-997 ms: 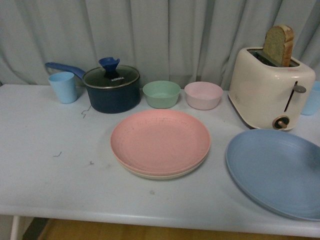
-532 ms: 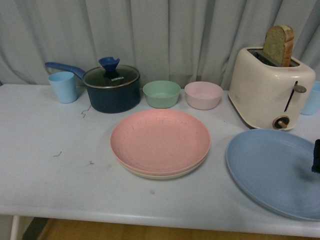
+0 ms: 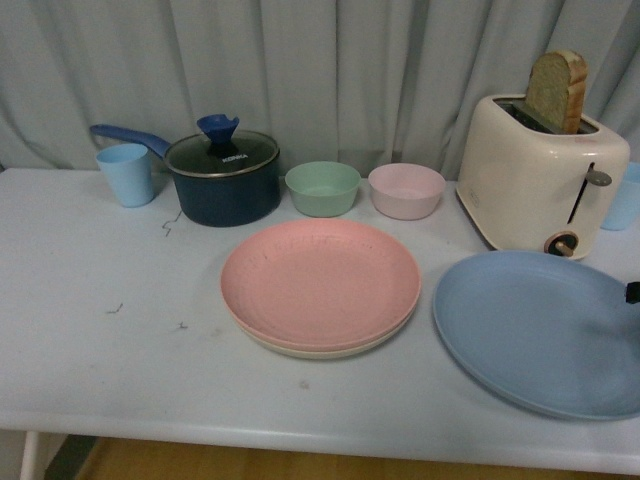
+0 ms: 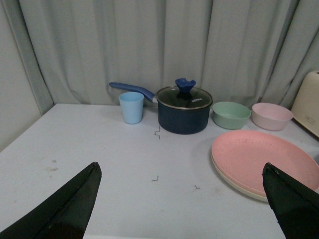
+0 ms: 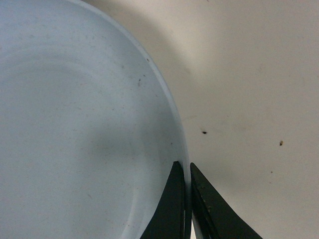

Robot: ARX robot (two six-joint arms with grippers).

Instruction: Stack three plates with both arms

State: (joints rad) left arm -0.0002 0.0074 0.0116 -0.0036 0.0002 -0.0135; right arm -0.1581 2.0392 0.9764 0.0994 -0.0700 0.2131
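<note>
Pinching the rim of the light blue round matte plate (image 5: 84,124), my right gripper (image 5: 184,172) stands with its two black fingers drawn to a sliver, the plate's edge between them, and only a scrap of that arm shows at the far right of the front view. The blue plate lies on the pale table (image 3: 110,360) to the right of the stack, near it but apart, where the pink round matte plate (image 3: 320,283) sits on the cream round matte plate (image 3: 330,351). My worry is the grip: the bite is shallow and at one point of a wide rim, so I judge the plate could droop, swivel or slide out once its weight hangs from the fingers. Carried too low, its leading edge could shove the pink-and-cream stack instead of clearing it. The cream toaster (image 3: 530,185) with a slice of brown bread (image 3: 557,90) stands just behind the blue plate, and a swing toward the back could clip it. Farther back, clear of the path as I see it, stand the small pink bowl (image 3: 406,190), the small green bowl (image 3: 322,187), the dark blue lidded saucepan (image 3: 222,180) and the light blue cup (image 3: 125,174), before a grey curtain (image 3: 330,70). My left gripper (image 4: 180,167) hangs wide and empty over the table's left side.
</note>
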